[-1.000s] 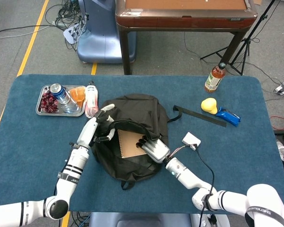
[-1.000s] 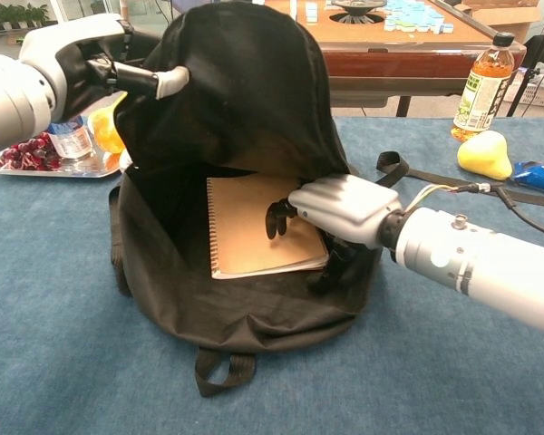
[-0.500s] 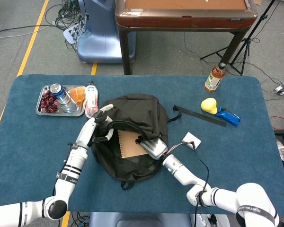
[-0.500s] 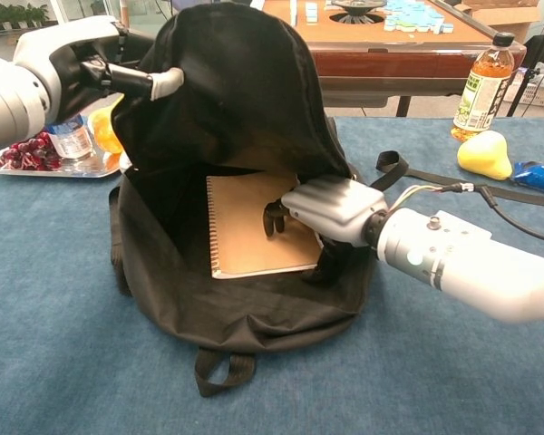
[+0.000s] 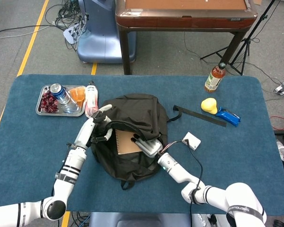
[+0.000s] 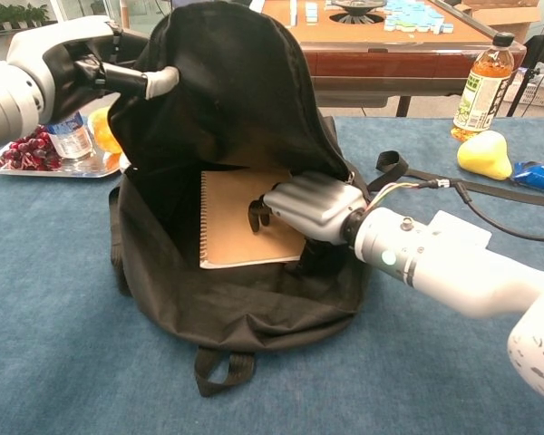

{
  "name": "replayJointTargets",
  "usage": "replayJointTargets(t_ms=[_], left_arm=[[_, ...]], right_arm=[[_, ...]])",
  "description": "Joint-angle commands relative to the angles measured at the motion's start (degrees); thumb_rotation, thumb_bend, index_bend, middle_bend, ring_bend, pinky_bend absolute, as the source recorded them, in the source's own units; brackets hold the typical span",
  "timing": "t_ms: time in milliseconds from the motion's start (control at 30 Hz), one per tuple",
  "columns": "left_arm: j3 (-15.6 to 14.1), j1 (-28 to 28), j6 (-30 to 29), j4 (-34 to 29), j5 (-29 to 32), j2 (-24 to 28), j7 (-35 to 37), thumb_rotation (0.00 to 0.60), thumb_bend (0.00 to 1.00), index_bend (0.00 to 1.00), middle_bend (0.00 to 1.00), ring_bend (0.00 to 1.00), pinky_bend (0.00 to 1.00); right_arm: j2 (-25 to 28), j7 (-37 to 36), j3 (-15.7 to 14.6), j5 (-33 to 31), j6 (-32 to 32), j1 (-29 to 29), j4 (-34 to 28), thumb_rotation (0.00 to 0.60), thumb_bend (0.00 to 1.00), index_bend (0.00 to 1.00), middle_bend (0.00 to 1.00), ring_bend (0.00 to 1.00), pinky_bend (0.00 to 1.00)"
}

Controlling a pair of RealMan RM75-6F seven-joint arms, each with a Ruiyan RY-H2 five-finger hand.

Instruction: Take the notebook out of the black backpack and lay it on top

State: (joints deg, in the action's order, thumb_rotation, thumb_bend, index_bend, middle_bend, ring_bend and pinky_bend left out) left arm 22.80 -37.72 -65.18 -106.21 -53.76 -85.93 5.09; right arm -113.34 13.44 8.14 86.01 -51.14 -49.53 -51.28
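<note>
My right hand (image 6: pixel 299 207) pushed deeper into black backpack (image 6: pixel 245 118), fingers now pressed on notebook (image 6: pixel 236 222), nudged leftward, still inside. My left hand (image 6: pixel 77 72) keeps flap pinched up. Extraction can begin once notebook is grasped.

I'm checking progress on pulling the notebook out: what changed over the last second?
The right hand pushed deeper into the black fabric backpack, and the brown spiral-bound notebook it presses on shifted slightly left, still inside. The left hand keeps the flap lifted. The rest of the blue table is unchanged.
</note>
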Motion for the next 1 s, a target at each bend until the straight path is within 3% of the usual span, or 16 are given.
replayJointTargets(t_ms=[33, 367, 733, 1000], left_arm=[[0.01, 0.12, -0.02, -0.12, -0.06, 0.15, 0.16, 0.600, 0.62, 0.61, 0.12, 0.08, 0.02], [0.16, 0.56, -0.10, -0.37, -0.37, 0.76, 0.91, 0.600, 0.62, 0.61, 0.12, 0.08, 0.02], [0.21, 0.59, -0.10, -0.51, -0.64, 0.96, 1.07, 0.600, 0.62, 0.61, 0.12, 0.08, 0.02], [0.48, 0.29, -0.03, -0.34, 0.14, 1.04, 0.47, 0.600, 0.62, 0.61, 0.12, 0.08, 0.02]], right_arm=[[-1.02, -0.34, -0.33, 0.64, -0.48, -0.74, 1.93, 0.600, 0.35, 0.37, 0.35, 0.23, 0.36], [-2.70, -2.07, -1.10, 2.88, -4.38, -1.60, 6.29, 0.600, 0.57, 0.50, 0.44, 0.36, 0.48], [-2.50, -4.75, -2.17, 5.46, -9.98, -1.37, 7.11, 0.600, 0.66, 0.65, 0.56, 0.51, 0.61], [0.45, -6.21, -3.41, 7.57, -14.83, 0.02, 3.30, 0.600, 0.67, 0.75, 0.63, 0.58, 0.68]])
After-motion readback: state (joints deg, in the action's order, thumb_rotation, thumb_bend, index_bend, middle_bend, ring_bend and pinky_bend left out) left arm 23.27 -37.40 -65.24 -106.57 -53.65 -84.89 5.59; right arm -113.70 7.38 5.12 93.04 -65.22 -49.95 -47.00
